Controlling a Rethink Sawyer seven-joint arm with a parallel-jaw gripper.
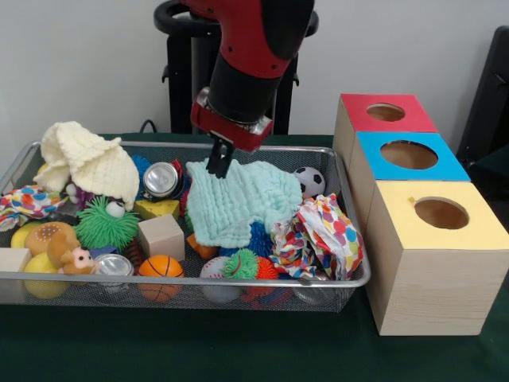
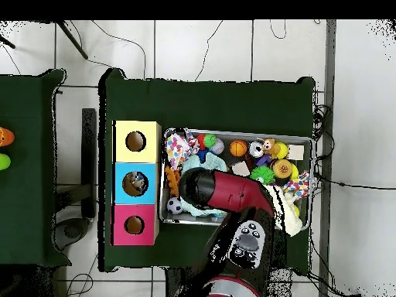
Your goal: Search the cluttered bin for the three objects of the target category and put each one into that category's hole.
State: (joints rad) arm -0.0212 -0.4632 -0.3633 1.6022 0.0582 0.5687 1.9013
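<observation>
The wide, shallow silver wire mesh bin (image 1: pixel 350 239) (image 2: pixel 308 141) sits on the dark green table cloth (image 1: pixel 199 350) (image 2: pixel 232 100). It is full of toys and cloths. The red and black robot arm (image 1: pixel 254 48) (image 2: pixel 232 193) comes down from above into the back middle of the bin. Its black gripper (image 1: pixel 220 161) is closed at the top edge of a soft, pale mint green cloth (image 1: pixel 242 199) (image 2: pixel 210 164) that lies spread over the other toys.

Just beside the cloth are a small black and white soccer ball (image 1: pixel 310 181) (image 2: pixel 175 205), a shiny silver can (image 1: pixel 162 178) and a crumpled cloth with colourful dots (image 1: pixel 322 235) (image 2: pixel 178 145). A cream knitted cloth (image 1: pixel 87 163) is heaped at the bin's back corner. A fuzzy green ball with an eye (image 1: pixel 107 224), a plain wooden cube (image 1: pixel 161 236) and a little orange basketball (image 1: pixel 160 267) (image 2: pixel 237 148) lie toward the front.

Next to the bin stand three wooden boxes in a row, each with a round hole on top: a red-topped box (image 1: pixel 387 113) (image 2: pixel 134 225), a blue-topped box (image 1: pixel 409 155) (image 2: pixel 135 184) and a yellow-topped box (image 1: pixel 440 215) (image 2: pixel 136 141).
</observation>
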